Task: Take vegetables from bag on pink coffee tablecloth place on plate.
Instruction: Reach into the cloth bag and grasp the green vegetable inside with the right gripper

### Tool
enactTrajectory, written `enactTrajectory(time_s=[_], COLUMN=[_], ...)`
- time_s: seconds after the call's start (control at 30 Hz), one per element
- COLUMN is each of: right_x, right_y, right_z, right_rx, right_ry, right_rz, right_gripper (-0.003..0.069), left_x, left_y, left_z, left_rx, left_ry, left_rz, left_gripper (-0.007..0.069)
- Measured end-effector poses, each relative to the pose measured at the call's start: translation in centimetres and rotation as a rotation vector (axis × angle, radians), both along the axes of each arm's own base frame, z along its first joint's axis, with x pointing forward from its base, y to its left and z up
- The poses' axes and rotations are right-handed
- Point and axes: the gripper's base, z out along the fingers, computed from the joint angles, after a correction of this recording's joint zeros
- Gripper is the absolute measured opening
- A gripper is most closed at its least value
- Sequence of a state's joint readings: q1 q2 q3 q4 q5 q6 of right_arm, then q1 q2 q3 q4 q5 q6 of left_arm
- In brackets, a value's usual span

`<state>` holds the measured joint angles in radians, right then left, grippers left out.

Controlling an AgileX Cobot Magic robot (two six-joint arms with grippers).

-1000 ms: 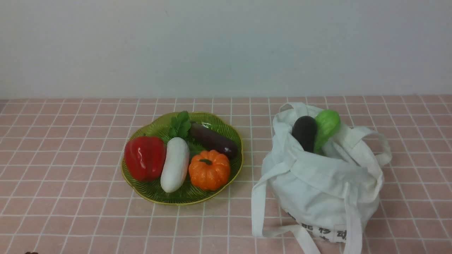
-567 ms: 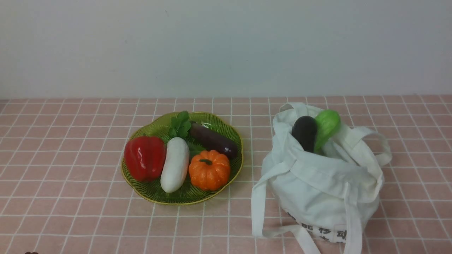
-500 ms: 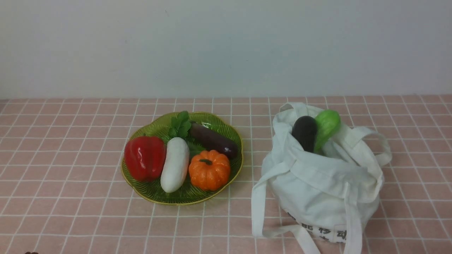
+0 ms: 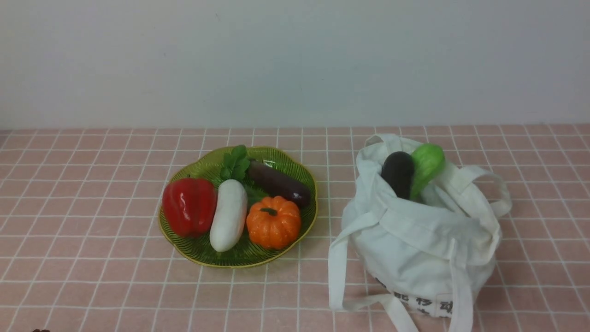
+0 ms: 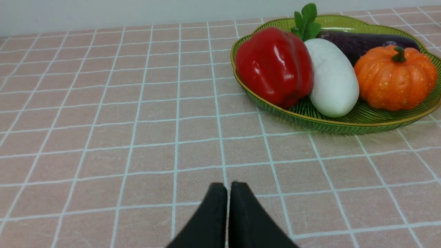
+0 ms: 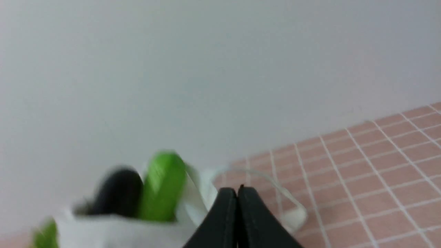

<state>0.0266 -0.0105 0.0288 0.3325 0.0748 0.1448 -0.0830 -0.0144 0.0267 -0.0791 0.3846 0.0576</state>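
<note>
The white cloth bag stands on the pink gridded tablecloth at the right. A blackish-purple eggplant and a light green gourd stick up out of its mouth. The green ribbed plate lies left of the bag. Neither gripper shows in the front view. My left gripper is shut and empty, low over the cloth short of the plate. My right gripper is shut and empty near the bag, with the eggplant and the gourd blurred beside it.
The plate holds a red bell pepper, a white oblong vegetable with green leaves, an orange pumpkin and a dark purple eggplant. The bag's long straps trail onto the cloth. A pale wall stands behind.
</note>
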Motion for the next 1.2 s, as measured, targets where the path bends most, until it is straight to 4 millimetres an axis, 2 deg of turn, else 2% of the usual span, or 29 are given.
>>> enactTrajectory(time_s=[0.07,0.4,0.43,0.5,0.53,0.57,0.6,0.63,0.67,0.73,0.77,0.83,0.9,0.97,1.0,1.03,1.07,1.13,1.2], right_x=[0.0,-0.4,-0.6,-1.1,-1.2,-1.3,-1.2,-0.8,-0.5,1.1,2.8,5.1,7.9,9.9,12.0,12.3,15.0,16.6,20.3], right_y=[-0.2,-1.2,-1.2,-0.9,-0.8,-0.5,-0.4,0.2,0.3,1.0,1.4,1.8,2.3,2.6,2.9,2.9,3.4,3.6,4.1], right_z=[0.4,2.0,2.8,5.7,6.1,8.4,9.0,11.9,11.7,14.7,15.3,16.4,16.7,16.8,16.5,16.7,16.2,16.1,14.8], right_rx=[0.114,0.371,0.385,0.361,0.356,0.305,0.282,0.195,0.184,0.056,-0.02,-0.11,-0.185,-0.215,-0.227,-0.23,-0.225,-0.223,-0.193], right_ry=[-0.046,-0.216,-0.234,-0.264,-0.276,-0.258,-0.245,-0.167,-0.137,0.049,0.206,0.368,0.525,0.606,0.675,0.675,0.742,0.764,0.841], right_rz=[-0.009,-0.06,-0.052,-0.014,-0.012,0.018,0.021,0.056,0.059,0.108,0.144,0.2,0.268,0.315,0.362,0.367,0.422,0.45,0.513], right_gripper=[-0.0015,-0.0015,-0.0015,-0.0015,-0.0015,-0.0015,-0.0015,-0.0015,-0.0015,-0.0015,-0.0015,-0.0015,-0.0015,-0.0015,-0.0015,-0.0015,-0.0015,-0.0015,-0.0014], left_x=[0.0,0.0,0.0,0.0,0.0,0.0,0.0,0.0,0.0,0.0,0.0,0.0,0.0,0.0,0.0,0.0,0.0,0.0,0.0], left_y=[0.0,0.0,0.0,0.0,0.0,0.0,0.0,0.0,0.0,0.0,0.0,0.0,0.0,0.0,0.0,0.0,0.0,0.0,0.0], left_z=[0.0,0.0,0.0,0.0,0.0,0.0,0.0,0.0,0.0,0.0,0.0,0.0,0.0,0.0,0.0,0.0,0.0,0.0,0.0], left_rx=[0.0,0.0,0.0,0.0,0.0,0.0,0.0,0.0,0.0,0.0,0.0,0.0,0.0,0.0,0.0,0.0,0.0,0.0,0.0], left_ry=[0.0,0.0,0.0,0.0,0.0,0.0,0.0,0.0,0.0,0.0,0.0,0.0,0.0,0.0,0.0,0.0,0.0,0.0,0.0], left_rz=[0.0,0.0,0.0,0.0,0.0,0.0,0.0,0.0,0.0,0.0,0.0,0.0,0.0,0.0,0.0,0.0,0.0,0.0,0.0], left_gripper=[-0.0006,-0.0006,-0.0006,-0.0006,-0.0006,-0.0006,-0.0006,-0.0006,-0.0006,-0.0006,-0.0006,-0.0006,-0.0006,-0.0006,-0.0006,-0.0006,-0.0006,-0.0006,-0.0006])
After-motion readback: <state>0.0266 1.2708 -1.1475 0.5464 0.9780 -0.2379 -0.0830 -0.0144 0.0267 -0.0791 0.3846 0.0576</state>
